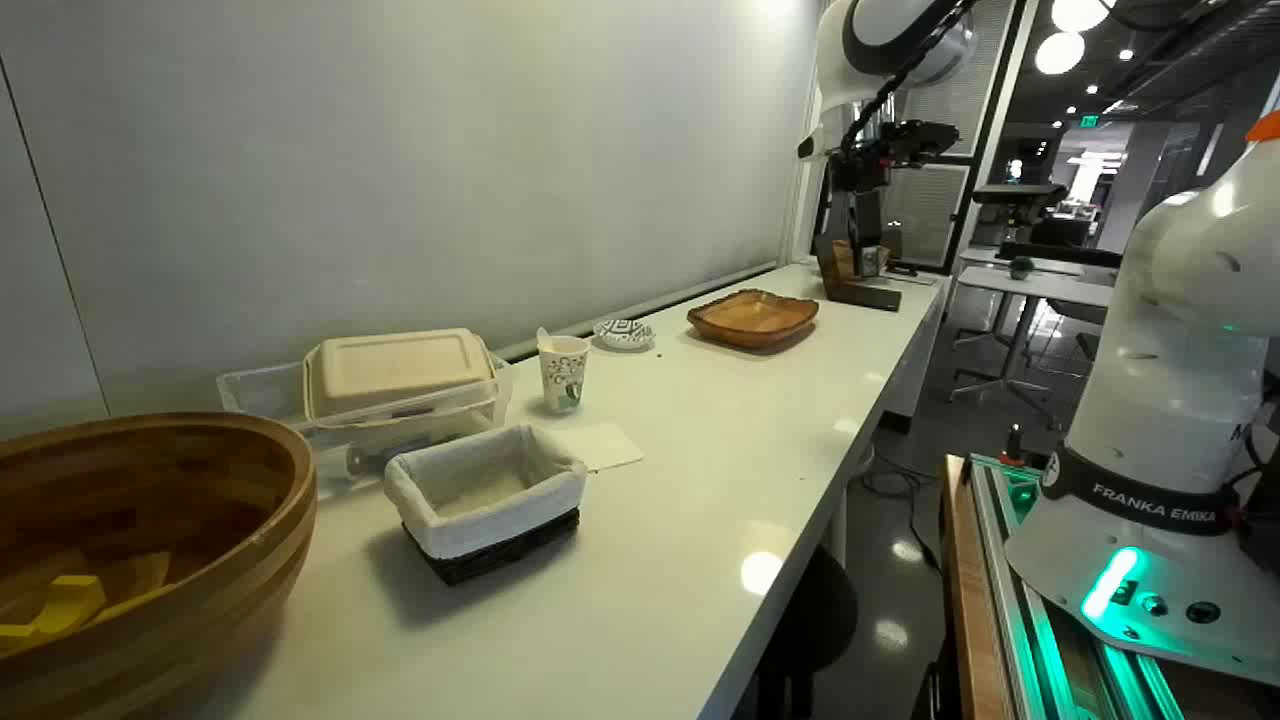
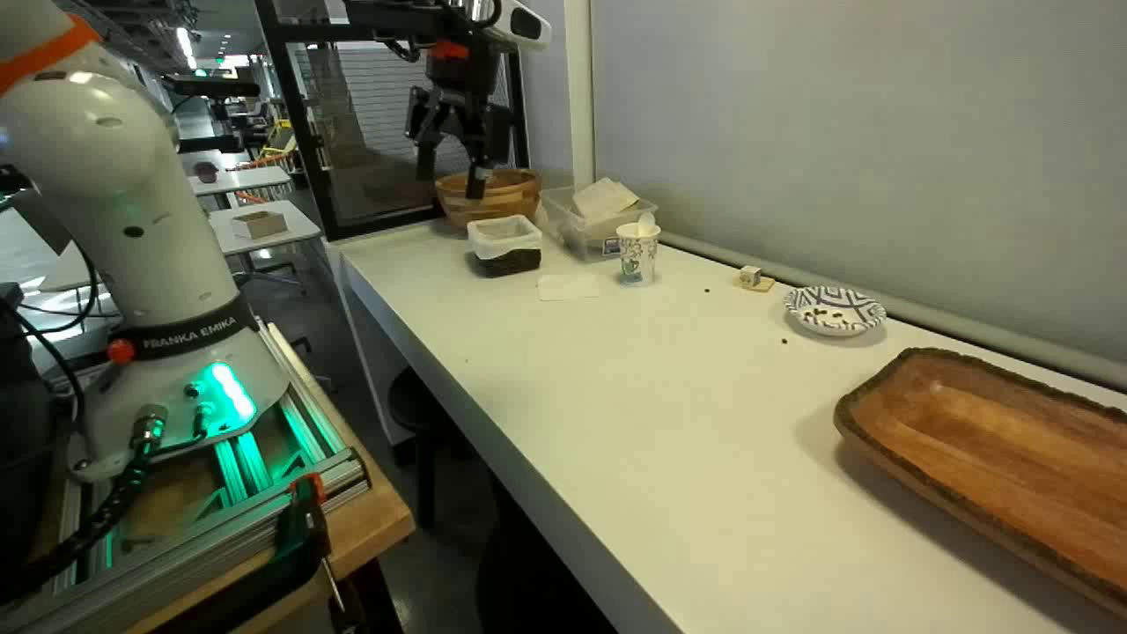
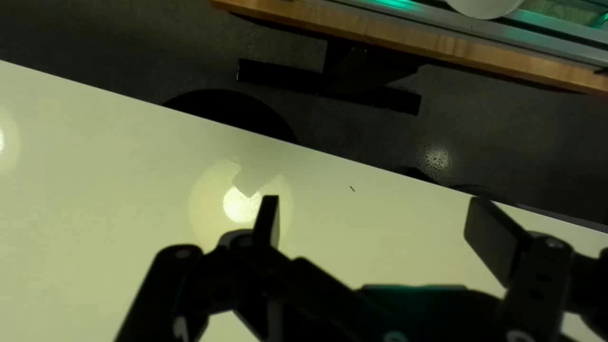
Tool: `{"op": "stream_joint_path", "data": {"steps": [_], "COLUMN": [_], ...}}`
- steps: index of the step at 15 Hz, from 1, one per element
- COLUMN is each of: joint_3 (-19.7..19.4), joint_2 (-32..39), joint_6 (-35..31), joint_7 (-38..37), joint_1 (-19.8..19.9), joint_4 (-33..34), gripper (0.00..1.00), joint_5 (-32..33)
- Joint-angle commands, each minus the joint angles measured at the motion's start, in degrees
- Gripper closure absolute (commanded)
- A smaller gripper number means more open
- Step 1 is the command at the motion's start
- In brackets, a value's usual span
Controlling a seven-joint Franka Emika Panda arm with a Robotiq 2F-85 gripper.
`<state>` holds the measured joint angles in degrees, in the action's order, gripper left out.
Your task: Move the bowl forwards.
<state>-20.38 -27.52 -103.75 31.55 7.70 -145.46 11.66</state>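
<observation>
One small, shallow bowl (image 2: 854,310), white with dark lines, sits upright on the white table (image 2: 616,440), near the foot of the wall (image 2: 836,150). A few dark bits (image 2: 819,313) lie in it, too small to name with any confidence. In both exterior views it stands between a patterned paper cup (image 2: 637,257) and a broad wooden tray (image 2: 995,440) with a rough dark rim, touching neither. Nearer the bowl than the cup is, a small cube (image 2: 750,275) rests by the wall with a flat tan piece (image 2: 763,285) at its foot. Past the cup come a flat white sheet (image 2: 568,287), a dark basket (image 1: 510,550) with a pale lining (image 1: 505,520), a clear plastic bin (image 2: 581,236) with a tan container (image 1: 410,368) in it, and a large wooden bowl (image 1: 240,580) with yellow pieces (image 1: 68,605) inside. The gripper (image 3: 373,216) hangs above the table, well apart from the small bowl; in the wrist view its jaws stand wide apart, with only tabletop showing through the gap and nothing in their hold.
</observation>
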Motion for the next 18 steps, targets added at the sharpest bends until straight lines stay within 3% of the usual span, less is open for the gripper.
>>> {"op": "stream_joint_path", "data": {"steps": [1,9,18], "joint_3": [0.78,0.78,-5.00], "joint_2": [0.13,0.13,21.39], "joint_6": [0.07,0.07,-5.21], "joint_7": [0.31,0.31,1.03], "joint_1": [0.81,0.81,2.37], "joint_4": [0.07,0.07,17.50], "gripper": [0.00,0.00,0.00], "joint_5": [-0.35,-0.35,-16.16]}}
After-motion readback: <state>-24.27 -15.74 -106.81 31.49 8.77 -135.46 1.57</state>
